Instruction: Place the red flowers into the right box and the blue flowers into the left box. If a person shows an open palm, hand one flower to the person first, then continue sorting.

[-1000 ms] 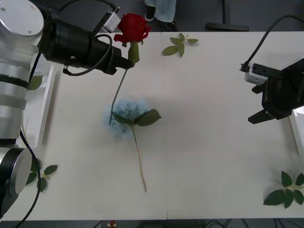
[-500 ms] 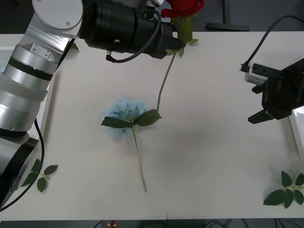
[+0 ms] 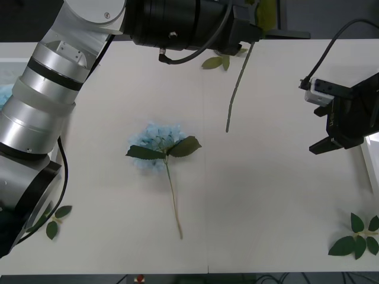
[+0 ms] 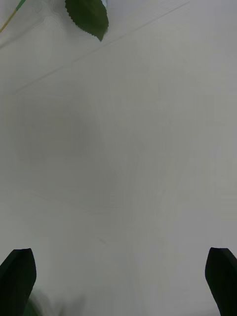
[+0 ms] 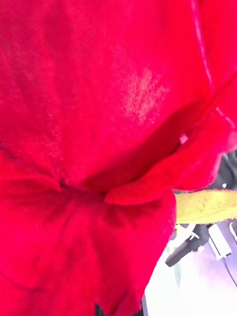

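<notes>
Over the table's far edge the left gripper [image 3: 251,26] was clamped on a rose [image 5: 98,123], stem [image 3: 235,89] dangling free. It could snag or slip mid-swing. Right gripper [image 3: 331,144] waited, fingers spread, near the right box [image 3: 372,155]; hydrangea [image 3: 157,145] lay mid-table.

A lab or test room: a plain white tabletop [image 3: 266,195], dark floor beyond, cabled robot arms.

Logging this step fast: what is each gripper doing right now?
Left gripper: shut on the deep red rose with long green stem, lifted over the table's far edge.
Right gripper: open, holding nothing, at the table's right side.
</notes>
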Controlling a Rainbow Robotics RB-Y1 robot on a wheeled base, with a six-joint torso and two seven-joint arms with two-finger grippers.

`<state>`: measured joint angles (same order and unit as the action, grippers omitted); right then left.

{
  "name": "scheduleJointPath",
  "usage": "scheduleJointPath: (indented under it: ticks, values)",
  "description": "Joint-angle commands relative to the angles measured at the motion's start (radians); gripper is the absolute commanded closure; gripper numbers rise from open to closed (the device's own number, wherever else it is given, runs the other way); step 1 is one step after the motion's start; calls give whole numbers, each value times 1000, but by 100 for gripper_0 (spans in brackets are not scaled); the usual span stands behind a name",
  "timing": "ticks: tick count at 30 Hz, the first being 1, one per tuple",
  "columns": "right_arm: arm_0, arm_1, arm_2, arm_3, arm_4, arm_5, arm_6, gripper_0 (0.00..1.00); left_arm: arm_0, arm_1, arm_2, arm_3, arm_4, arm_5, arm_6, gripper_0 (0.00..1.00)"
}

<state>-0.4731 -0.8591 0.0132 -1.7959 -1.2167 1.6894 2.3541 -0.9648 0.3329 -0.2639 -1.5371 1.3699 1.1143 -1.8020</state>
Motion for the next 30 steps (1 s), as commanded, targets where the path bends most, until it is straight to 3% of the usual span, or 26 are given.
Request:
scheduleJointPath:
  ticks: [1, 6, 15, 21, 30]
  values:
    - [57, 37, 21, 1, -6, -10, 8, 0, -52, -11, -5, -35, 1, -11, 32, 100]
    - [63, -32, -21, 4, -95, -85, -2, 0, -54, -15, -14, -34, 6, -13, 33, 100]
    - [71, -288, -45, 205, -600, -273, -91, 0, -54, -15, -51, -34, 0, -47, 32, 100]
    - [71, -414, 80, 237, -908, -419, -110, 0, -54, -15, -63, -34, 1, -60, 33, 100]
    - [71, -373, 327, 128, -1057, -731, -127, 0, -54, -15, -63, -34, 5, -60, 29, 100]
